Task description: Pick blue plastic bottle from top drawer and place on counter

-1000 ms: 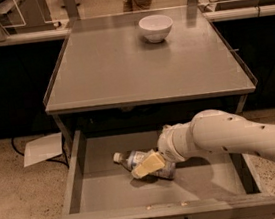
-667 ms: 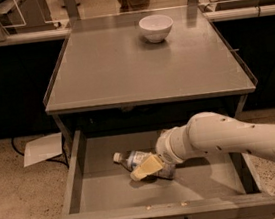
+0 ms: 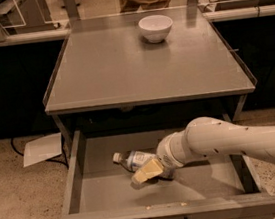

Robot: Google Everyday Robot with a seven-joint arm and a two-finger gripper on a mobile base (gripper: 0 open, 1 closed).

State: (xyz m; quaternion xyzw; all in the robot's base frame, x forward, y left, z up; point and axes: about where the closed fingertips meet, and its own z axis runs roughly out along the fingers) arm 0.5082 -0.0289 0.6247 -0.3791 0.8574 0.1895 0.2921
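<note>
Arm (image 3: 242, 140) extends leftward; tool (image 3: 145, 172) at its tip, low.

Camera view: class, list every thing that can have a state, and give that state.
top drawer: pulled open.
blue plastic bottle: lying on its side in the drawer, capped.
white bowl: upright on the counter.
gripper: inside the drawer, at the bottle.

Looks like a lab or canteen kitchen: grey metal table (image 3: 122, 68), dark side counters (image 3: 8, 88), speckled floor (image 3: 18, 203); pincer (image 3: 146, 171) down in the drawer (image 3: 76, 175).
</note>
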